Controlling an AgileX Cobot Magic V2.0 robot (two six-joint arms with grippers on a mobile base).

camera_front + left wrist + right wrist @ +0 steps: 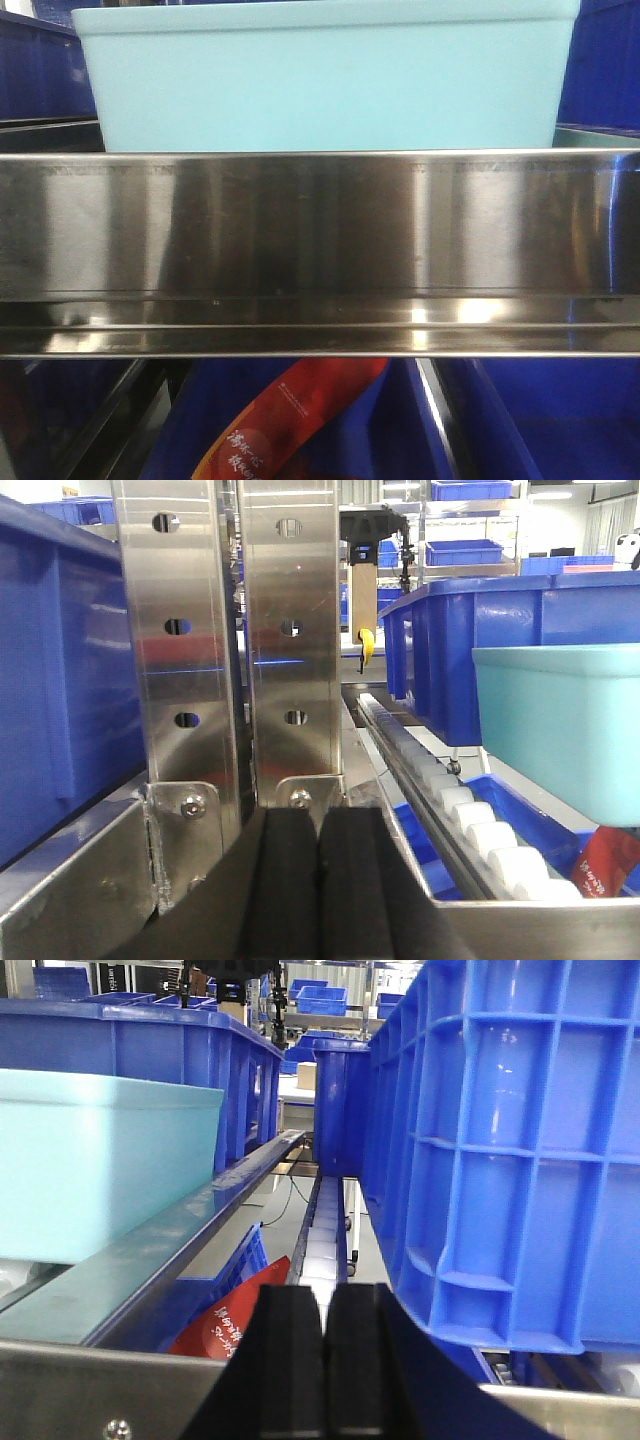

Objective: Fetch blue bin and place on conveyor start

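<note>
Aqua plastic, one piece only: the blue bin (pixel 320 80) fills the top of the exterior front-facing view, standing on the shelf behind one polished steel rail (pixel 320 230) that spans the full width. Two dark blue crates (pixel 40 70) flank it, one at each edge. Below the rail lies one red packet (pixel 300 410) with printed lettering, in a blue tray. In the left wrist-mounted view, the left gripper (pixel 318 880) has its two black pads pressed together along a thin seam, nothing between them. Two perforated steel uprights (pixel 185 630) rise directly ahead of it. One dark blue crate sits at the left and one at the right, the blue bin (pixel 560 730) in front of the latter. One row of white rollers (pixel 480 835) runs away beneath; distant shelving carries more blue crates under bright lighting. In the right wrist-mounted view, the right gripper (pixel 325 1360) is likewise clenched on nothing. The blue bin (pixel 100 1160) stands at the left on the shelf, well apart from the pads, one dark blue crate behind it and one large ribbed crate close at the right.
</note>
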